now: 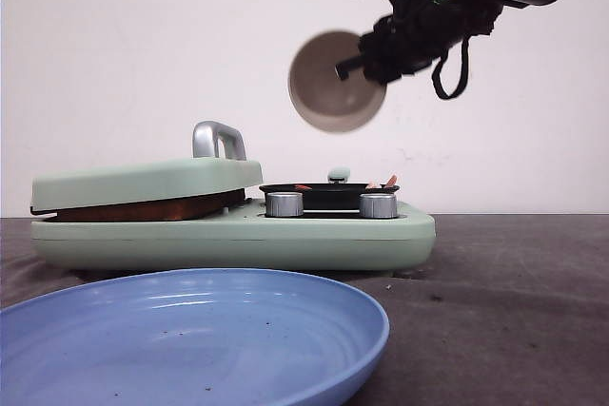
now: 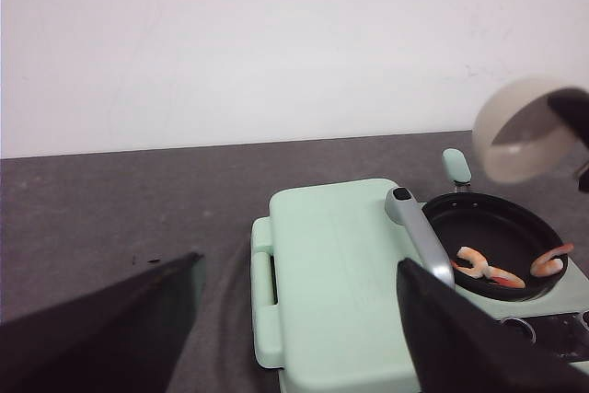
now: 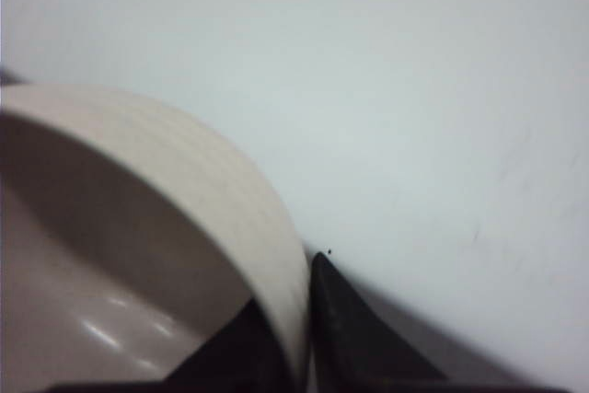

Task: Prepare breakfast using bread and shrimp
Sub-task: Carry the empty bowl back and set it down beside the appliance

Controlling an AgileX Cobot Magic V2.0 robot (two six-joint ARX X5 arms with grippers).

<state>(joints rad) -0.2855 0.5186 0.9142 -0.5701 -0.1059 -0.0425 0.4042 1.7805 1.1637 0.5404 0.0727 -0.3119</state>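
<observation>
Open air is lying across the upper left of the front view, above the closed green lid [image 1: 152, 183] and its upright handle [image 1: 219, 140]. At upper right, the tilted beige bowl [image 1: 333, 83] is hanging over the black pan [image 1: 328, 195], narrowing the drop there. The blue plate [image 1: 190, 335] is filling the lower left foreground.

Lab bench: bare white wall [image 1: 143, 45], gray tabletop [image 1: 514, 311].

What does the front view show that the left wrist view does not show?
Only the front view shows the blue plate. Only the left wrist view shows the inside of the black pan with the shrimp, and the left tool, open. Both show the green appliance and the beige bowl held by the right tool.
</observation>
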